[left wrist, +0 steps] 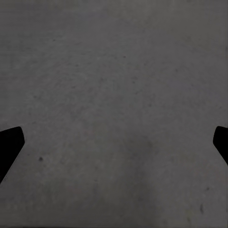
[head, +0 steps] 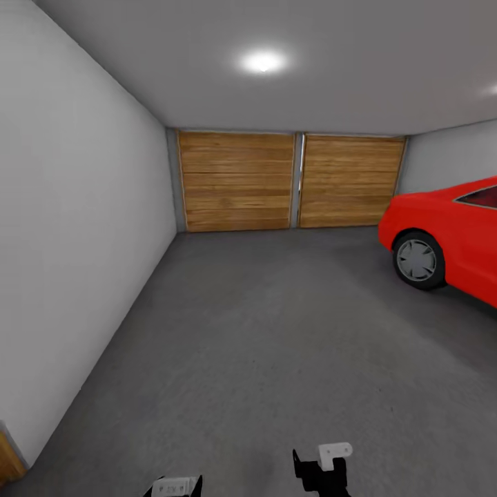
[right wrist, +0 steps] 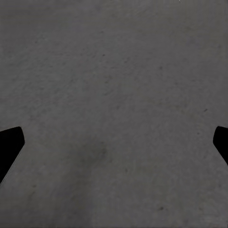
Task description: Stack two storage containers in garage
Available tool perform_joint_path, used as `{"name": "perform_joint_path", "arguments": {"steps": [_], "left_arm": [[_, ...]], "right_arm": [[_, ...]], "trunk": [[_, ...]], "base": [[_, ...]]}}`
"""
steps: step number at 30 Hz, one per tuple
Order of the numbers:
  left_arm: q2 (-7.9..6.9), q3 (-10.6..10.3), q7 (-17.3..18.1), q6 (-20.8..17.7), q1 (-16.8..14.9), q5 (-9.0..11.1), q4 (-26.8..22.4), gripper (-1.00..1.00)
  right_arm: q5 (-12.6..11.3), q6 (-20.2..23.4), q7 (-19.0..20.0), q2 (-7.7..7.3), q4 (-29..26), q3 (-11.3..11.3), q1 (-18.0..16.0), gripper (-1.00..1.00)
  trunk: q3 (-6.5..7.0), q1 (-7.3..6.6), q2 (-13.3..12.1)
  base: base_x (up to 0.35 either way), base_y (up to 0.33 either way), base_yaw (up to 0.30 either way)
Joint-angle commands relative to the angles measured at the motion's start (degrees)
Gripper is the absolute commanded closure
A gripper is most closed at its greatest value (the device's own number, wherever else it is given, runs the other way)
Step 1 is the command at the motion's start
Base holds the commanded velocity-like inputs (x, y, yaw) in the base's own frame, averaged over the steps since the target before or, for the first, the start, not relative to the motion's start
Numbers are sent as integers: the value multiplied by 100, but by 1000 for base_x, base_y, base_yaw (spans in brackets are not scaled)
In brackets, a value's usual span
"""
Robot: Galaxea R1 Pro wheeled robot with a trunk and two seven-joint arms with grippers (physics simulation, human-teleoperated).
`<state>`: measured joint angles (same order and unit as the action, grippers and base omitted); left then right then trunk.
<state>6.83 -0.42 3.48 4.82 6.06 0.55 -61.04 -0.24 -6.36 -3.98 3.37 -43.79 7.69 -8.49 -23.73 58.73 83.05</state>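
While I looked through the head camera, the garage (head: pixel 276 207) lay ahead of me: a grey-white wall (head: pixel 69 241) ran along my left, and a grey ceiling (head: pixel 310 41) carried a round light (head: pixel 263 61). At the far end stood a wooden-slat door (head: pixel 237 181) in two panels side by side. At the right edge sat a red car (head: pixel 449 231), its front wheel (head: pixel 417 260) resting on the floor (head: pixel 276 345), which was dark grey and rough. At the lower left corner I saw a sliver of something wooden (head: pixel 8 461) beside the wall; I could not tell what it was. Parts of both arms poked up from the bottom edge of the head view, the left arm (head: pixel 176 486) lower than the right arm (head: pixel 324 466). My left gripper (left wrist: pixel 114 147) was spread wide, its dark fingertips (left wrist: pixel 10 145) at opposite edges of the wrist view, with nothing but concrete between them. My right gripper (right wrist: pixel 114 147) was spread just as wide, fingertips (right wrist: pixel 10 145) far apart and holding nothing, floor beneath it too. I saw neither container here.
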Motion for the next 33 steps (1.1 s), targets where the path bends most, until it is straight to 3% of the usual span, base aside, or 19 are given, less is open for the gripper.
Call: {"name": "perform_joint_path", "arguments": {"steps": [1,33], "left_arm": [[2,7,22,10,0,6,-3,-100],[6,9,15,7,0,3,-225,-100]], "right_arm": [[-3,-14,-41,-3,2,22,-3,-100],[-11,-14,-41,49,-10,25,-3,-100]], "trunk": [[-1,0,3],[123,0,3]], "base": [[0,0,295],[0,0,294]]}}
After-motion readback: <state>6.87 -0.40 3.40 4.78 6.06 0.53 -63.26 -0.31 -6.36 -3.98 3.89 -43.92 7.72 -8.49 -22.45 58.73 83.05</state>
